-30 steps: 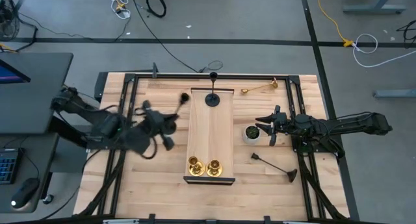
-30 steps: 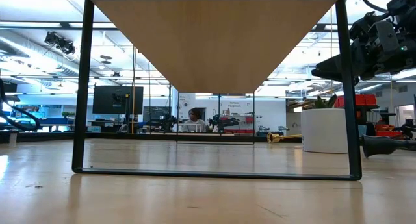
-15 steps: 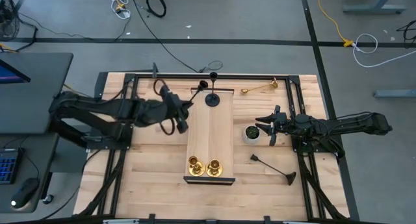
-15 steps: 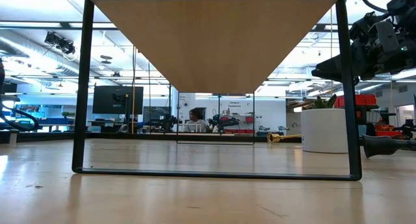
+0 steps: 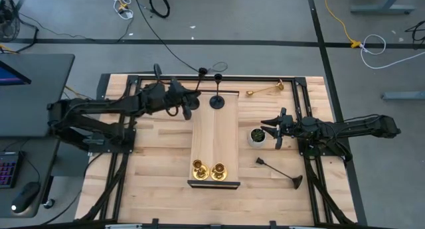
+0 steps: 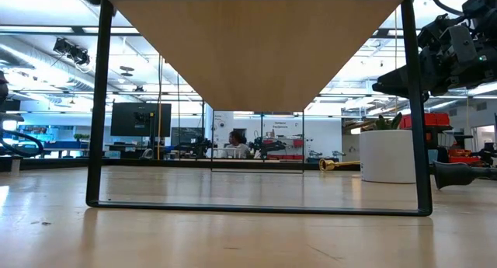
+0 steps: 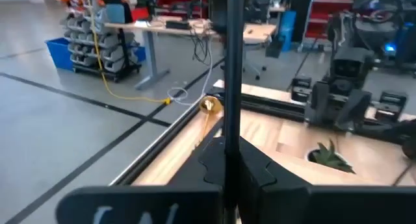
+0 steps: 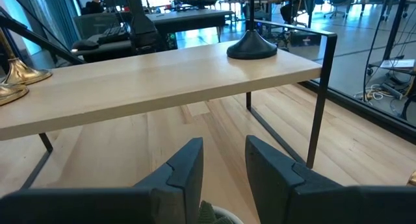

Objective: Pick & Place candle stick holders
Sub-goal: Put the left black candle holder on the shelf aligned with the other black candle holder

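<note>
Since the low view looks under the shelf [image 5: 214,139], it shows me nothing standing on top of it, and the left arm is all but out of that picture. From above, the left gripper [image 5: 189,103] is a dark tangle at the shelf's far left corner, and I can't separate its fingers there. The left wrist view settles it: the jaws are closed on the thin stem of a black holder [image 7: 231,87]. The stem runs straight up through the frame, with both ends cut off, so I see neither its base nor its cup.

A second black holder [image 5: 217,101] stands upright on the shelf's far end, just beside the left gripper. Two gold holders [image 5: 200,169] [image 5: 218,170] stand side by side on the near end. A third gold one [image 5: 265,90] lies on the table beyond the shelf's far right corner. A third black one [image 5: 279,170] lies on the table right of the shelf's near end.

The right gripper [image 5: 269,129] waits right of the shelf, just beside the pot [image 5: 256,135]. Its jaws stand a narrow gap apart and hold nothing. The pot is nearly hidden below its fingers [image 8: 188,169] in the right wrist view.
</note>
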Robot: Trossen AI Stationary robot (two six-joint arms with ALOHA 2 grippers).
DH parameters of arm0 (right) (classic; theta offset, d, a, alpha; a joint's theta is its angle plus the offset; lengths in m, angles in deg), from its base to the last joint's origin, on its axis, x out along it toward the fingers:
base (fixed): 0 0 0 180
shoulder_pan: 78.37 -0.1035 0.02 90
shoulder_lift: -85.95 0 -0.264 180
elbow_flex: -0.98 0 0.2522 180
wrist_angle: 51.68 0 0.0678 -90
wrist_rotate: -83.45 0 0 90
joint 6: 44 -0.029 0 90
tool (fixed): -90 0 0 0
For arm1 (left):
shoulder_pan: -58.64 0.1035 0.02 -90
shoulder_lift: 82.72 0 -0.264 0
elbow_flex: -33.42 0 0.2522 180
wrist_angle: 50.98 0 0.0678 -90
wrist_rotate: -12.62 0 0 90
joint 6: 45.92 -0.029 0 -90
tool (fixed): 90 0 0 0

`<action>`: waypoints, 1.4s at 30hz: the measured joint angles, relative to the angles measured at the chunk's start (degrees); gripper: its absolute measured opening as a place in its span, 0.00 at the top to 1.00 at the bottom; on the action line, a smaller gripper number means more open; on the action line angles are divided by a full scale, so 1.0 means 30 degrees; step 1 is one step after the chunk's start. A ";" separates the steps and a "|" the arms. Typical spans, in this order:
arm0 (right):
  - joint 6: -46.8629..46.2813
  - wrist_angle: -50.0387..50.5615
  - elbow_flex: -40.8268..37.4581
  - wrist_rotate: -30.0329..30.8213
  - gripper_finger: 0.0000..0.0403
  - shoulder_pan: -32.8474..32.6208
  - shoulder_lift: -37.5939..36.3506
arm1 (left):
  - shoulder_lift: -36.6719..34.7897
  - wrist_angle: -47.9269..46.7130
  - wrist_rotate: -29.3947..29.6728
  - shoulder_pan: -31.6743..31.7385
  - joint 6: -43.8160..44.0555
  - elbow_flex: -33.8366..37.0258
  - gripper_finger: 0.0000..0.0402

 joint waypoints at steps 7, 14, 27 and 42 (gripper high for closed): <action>0.0000 0.0007 0.0000 0.0002 0.72 -0.0005 0.0000 | 0.0007 0.5663 -0.2290 0.0796 -0.0919 0.3007 0.98; 0.0000 0.0000 -0.0005 0.0000 0.72 -0.0002 0.0002 | 0.0110 1.1735 -0.4070 0.1113 -0.2612 0.5666 0.98; 0.0000 0.0000 -0.0006 0.0000 0.72 -0.0005 0.0007 | 0.4046 1.4861 -0.5455 0.2609 -0.3097 0.5166 0.98; 0.0000 0.0004 0.0000 0.0004 0.72 0.0003 0.0000 | 0.6200 1.6056 -0.6998 0.3512 -0.2468 0.4832 0.98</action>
